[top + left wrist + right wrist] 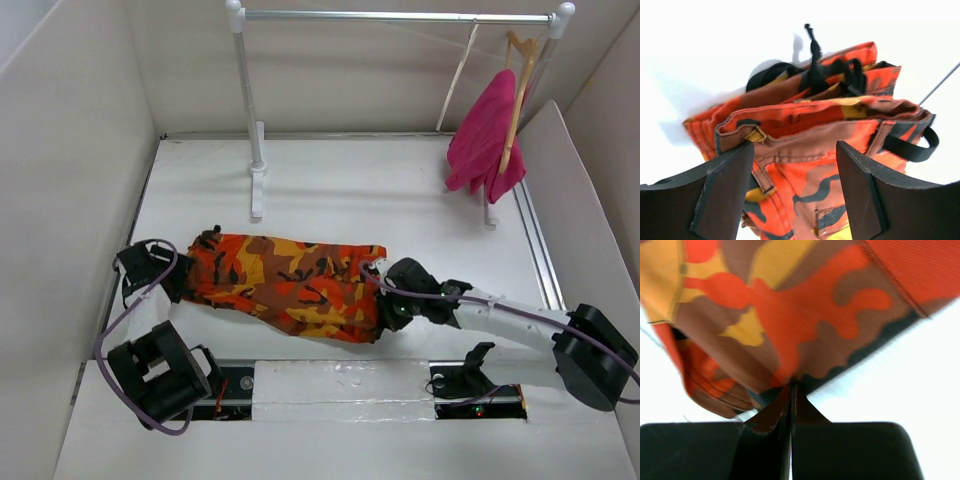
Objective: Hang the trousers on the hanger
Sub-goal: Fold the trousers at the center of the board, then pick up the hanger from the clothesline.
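The camouflage trousers [285, 278] lie folded flat on the white table, waist to the left. My left gripper [182, 281] is at the waist end. In the left wrist view it [795, 160] is open, with the waistband [810, 125] and the dark drawstring [815, 60] between and beyond its fingers. My right gripper [388, 303] is at the trousers' right end. In the right wrist view it [791, 387] is shut on the edge of the cloth [790, 325]. The pale cream hanger [458, 78] hangs edge-on from the rail at the back right.
A white clothes rail [395, 16] on posts stands at the back. A tan wooden hanger [518, 75] carries a magenta garment [483, 135] at its right end. White walls enclose the table on the left, back and right.
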Robot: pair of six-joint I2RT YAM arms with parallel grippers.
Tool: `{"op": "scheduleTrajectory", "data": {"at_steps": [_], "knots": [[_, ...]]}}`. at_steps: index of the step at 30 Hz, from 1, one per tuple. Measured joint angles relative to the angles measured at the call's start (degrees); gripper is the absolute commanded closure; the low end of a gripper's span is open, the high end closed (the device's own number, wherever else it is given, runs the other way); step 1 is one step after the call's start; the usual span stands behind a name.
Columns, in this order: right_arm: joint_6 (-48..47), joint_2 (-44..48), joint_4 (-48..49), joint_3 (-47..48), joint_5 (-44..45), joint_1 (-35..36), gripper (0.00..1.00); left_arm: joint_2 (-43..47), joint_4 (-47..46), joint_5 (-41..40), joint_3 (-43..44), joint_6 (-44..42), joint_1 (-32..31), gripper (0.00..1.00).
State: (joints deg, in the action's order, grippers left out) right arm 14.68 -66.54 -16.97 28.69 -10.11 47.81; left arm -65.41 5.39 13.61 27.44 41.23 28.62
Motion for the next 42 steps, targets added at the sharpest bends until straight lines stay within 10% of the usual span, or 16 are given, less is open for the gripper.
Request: {"op": "scheduleTrajectory", "data": {"at_steps": [7, 12, 16, 20, 27, 35, 42], "knots": [[-6.36, -0.87, -16.24, 16.87, 1.11, -2.38, 1.0, 2.97, 5.53, 3.39, 4.52, -0.24, -3.72, 0.45], [-11.91, -0.63, -24.24, 48.11, 3.72, -5.49, 1.0, 6.32, 7.08, -3.48, 18.71, -2.58, -21.22, 1.0], [-17.55, -1.99, -25.97, 71.28, 5.4, -16.57, 0.89, 5.79, 4.87, -6.58, 30.23, -4.76, -33.88, 1.0], [-20.22, -7.41, -28.11, 87.56, 7.98, -25.46, 0.33, 3.1, 1.84, -8.28, 34.53, -5.66, -43.98, 0.96], [-21.73, -28.13, -31.76, 111.84, 10.38, -36.54, 0.21, 1.97, 0.39, -4.96, 26.45, -5.07, -49.92, 0.62], [-17.59, -44.17, -34.71, 115.25, 13.22, -36.44, 0.26, 1.16, 1.66, -4.42, 25.18, -6.36, -54.97, 0.56], [-16.26, -40.68, -34.36, 108.39, 19.87, -34.56, 0.65, 0.9, 1.55, -4.22, 25.09, -6.56, -54.88, 0.57]]}}
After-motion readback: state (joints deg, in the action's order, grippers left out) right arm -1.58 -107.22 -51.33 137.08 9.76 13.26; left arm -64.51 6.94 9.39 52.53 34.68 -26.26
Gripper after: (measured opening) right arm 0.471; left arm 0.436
